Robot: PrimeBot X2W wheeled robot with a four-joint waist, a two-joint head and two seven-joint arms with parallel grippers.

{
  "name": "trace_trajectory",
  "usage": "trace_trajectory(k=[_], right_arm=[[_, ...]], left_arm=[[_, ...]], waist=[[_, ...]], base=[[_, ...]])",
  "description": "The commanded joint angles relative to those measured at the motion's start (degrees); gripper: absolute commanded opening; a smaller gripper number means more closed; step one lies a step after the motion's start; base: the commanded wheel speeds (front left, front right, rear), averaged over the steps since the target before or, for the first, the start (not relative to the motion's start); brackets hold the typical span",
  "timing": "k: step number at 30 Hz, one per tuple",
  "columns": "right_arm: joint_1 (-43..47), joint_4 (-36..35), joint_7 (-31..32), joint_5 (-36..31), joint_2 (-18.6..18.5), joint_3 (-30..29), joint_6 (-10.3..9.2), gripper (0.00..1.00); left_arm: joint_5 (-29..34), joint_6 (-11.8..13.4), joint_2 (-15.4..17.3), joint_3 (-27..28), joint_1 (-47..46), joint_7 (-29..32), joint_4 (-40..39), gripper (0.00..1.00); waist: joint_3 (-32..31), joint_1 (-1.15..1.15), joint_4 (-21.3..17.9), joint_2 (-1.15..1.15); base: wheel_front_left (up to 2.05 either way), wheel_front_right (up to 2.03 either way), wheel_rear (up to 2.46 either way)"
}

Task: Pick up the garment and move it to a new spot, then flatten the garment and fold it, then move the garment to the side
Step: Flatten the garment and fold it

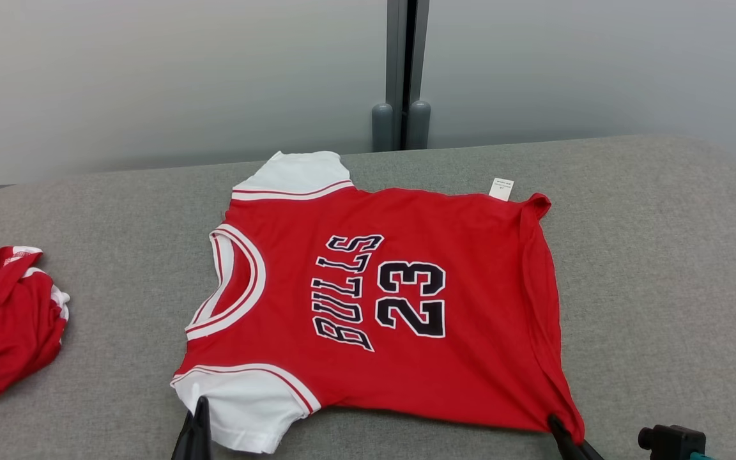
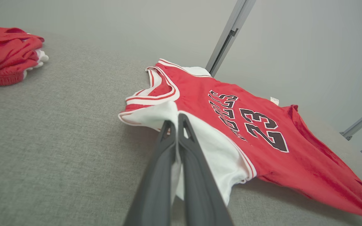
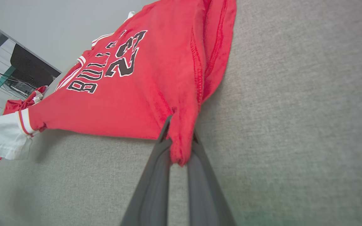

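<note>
Your left end effector (image 2: 175, 121) is clenched on the white sleeve (image 2: 214, 147) of the Bulls jersey (image 1: 470, 370), your right end effector (image 3: 181, 133) on its hem corner (image 3: 181, 152). The cloth spreads ahead of both across the table (image 1: 662, 255). Pull unevenly and the thin hem pinch may slip, wrinkling it.

On the table (image 1: 662, 268), a clothes heap (image 1: 7, 326) lies left of the garment (image 1: 457, 358).

Printed across the chest of the red garment (image 1: 470, 370): "BULLS" (image 1: 342, 291) in black letters edged white, with "23" (image 1: 411, 298) beside it in the same style. At the far edge, a small white tag (image 1: 501, 188), print too small to read.
</note>
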Motion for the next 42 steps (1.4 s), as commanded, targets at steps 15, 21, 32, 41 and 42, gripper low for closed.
trace_trajectory(k=[15,21,32,41,42], right_arm=[[-3.6,-6.3,3.3,3.9,-2.0,1.9,0.03,0.0],[-6.2,-6.5,5.1,5.3,-2.0,2.1,0.03,0.0],[-14.1,-3.8,7.9,7.4,-1.1,2.0,0.03,0.0],[-20.2,-0.9,5.1,5.2,-0.7,3.3,0.03,1.0],[-20.7,-0.5,4.4,4.2,-1.1,3.6,0.03,1.0]], left_arm=[[-1.3,-0.7,4.1,-1.6,-10.3,1.0,2.5,0.0],[-2.1,-1.0,6.3,-3.1,-16.5,1.8,6.1,0.0],[-3.5,-1.0,9.0,-6.6,-28.9,1.5,16.3,0.0],[-4.4,-0.9,10.2,-8.4,-36.7,0.6,24.7,0.04],[-4.1,-0.9,10.3,-8.3,-37.5,0.4,25.4,0.45]], waist=[[1.7,0.0,-1.4,0.0],[3.5,0.0,-1.9,0.0],[8.3,0.0,-3.5,0.0],[11.1,0.0,-4.0,0.0],[11.2,0.0,-4.0,0.0]], base=[[0.0,0.0,0.0],[0.0,0.0,0.0],[0.0,0.0,0.0],[0.0,0.0,0.0],[0.0,0.0,0.0]])
